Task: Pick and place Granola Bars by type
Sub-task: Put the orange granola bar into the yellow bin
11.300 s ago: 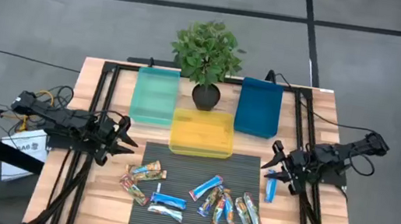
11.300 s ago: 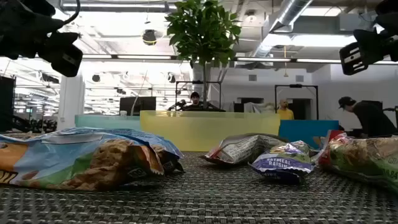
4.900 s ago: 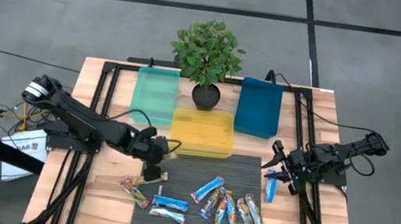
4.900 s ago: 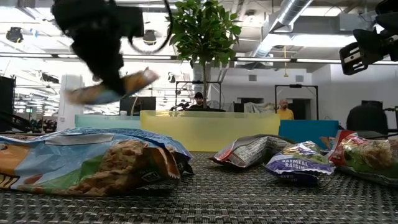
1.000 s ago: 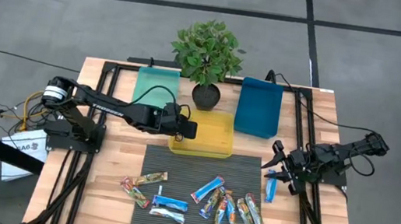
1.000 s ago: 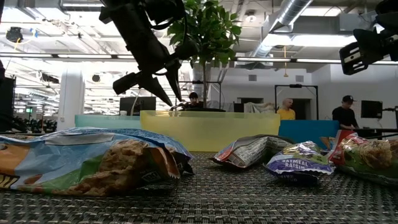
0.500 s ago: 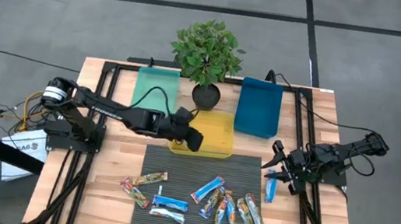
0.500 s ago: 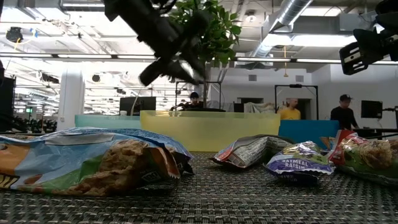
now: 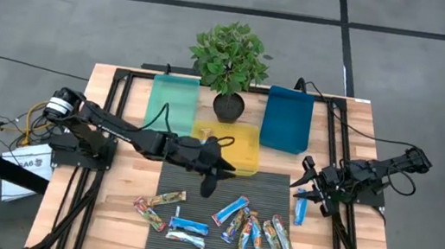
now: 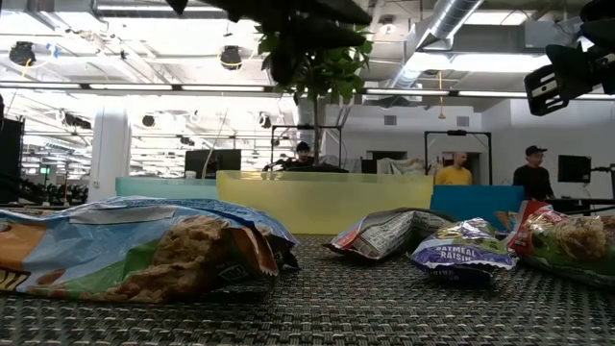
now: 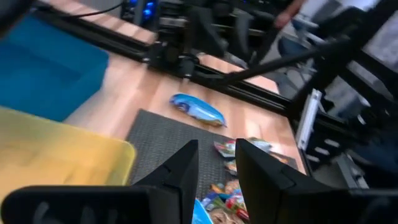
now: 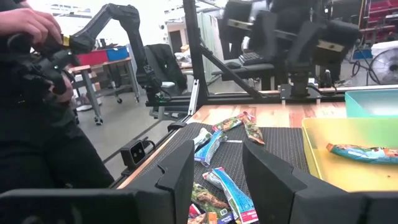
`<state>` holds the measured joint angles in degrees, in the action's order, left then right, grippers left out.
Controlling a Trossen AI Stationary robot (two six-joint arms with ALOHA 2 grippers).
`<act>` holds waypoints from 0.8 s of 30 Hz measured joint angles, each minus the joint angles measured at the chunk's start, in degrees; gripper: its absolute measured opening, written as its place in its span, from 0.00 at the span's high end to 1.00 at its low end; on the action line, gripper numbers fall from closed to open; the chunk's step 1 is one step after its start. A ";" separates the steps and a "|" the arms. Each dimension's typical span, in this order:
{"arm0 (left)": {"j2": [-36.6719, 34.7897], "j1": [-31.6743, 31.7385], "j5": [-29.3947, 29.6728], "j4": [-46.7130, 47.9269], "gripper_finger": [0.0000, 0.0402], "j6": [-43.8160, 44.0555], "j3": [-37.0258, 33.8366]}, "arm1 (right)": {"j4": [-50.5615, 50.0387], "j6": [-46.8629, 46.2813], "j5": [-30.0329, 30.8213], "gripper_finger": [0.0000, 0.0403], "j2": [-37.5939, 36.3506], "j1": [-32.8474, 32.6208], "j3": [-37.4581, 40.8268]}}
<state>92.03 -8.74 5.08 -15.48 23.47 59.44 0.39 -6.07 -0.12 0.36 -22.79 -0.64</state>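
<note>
Above the black ribbed mat [image 9: 193, 212], beside the yellow bin [image 9: 241, 145] holding 1 bar [image 12: 362, 151]: left gripper [image 9: 213, 176], fingers apart, empty; Granola Bars [image 9: 247, 228] scattered on mat; right gripper [image 9: 305, 187] parked at the table's right, fingers apart.

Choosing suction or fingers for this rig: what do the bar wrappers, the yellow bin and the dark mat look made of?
Granola bars: glossy film wrappers, crinkled, with glints. Yellow bin: probably translucent plastic, smooth; the low view shows light through its wall. Dark mat: ribbed, matte, possibly rubber or a weave.
</note>
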 joint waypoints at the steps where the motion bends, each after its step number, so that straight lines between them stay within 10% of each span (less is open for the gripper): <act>1: 0.00 -0.37 -0.09 -0.05 0.76 -0.65 0.00 | 0.01 0.00 0.00 0.68 0.00 -0.02 0.00; 24: -3.02 -5.53 1.28 23.06 0.76 -0.49 0.00 | 0.01 0.00 0.00 0.68 0.00 -0.02 0.00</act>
<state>89.01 -14.28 6.36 7.58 22.99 59.44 0.39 -6.07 -0.12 0.36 -22.81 -0.64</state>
